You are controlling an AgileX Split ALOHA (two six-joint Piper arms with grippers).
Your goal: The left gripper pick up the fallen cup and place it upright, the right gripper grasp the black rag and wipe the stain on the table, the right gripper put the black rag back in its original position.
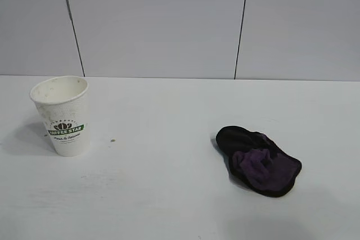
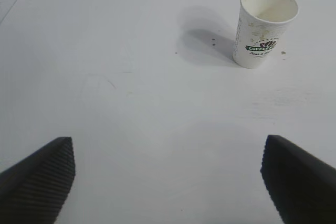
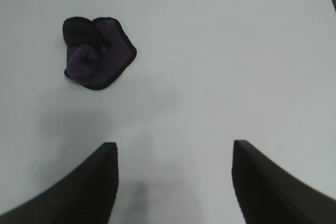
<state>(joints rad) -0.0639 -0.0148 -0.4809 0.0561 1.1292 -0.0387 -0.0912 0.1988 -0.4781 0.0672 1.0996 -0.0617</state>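
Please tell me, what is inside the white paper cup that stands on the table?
Inside the cup, only brownish specks on the inner wall are visible; no liquid shows. The lowest part of the interior is hidden by the cup's own wall.

obstacles: cup [image 1: 61, 114], rag [image 1: 258, 159] | free: bare table [image 1: 163, 155] between

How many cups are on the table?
1. The cup stands upright on the left side of the table, far from the crumpled black rag on the right. Nothing seems to hide another.
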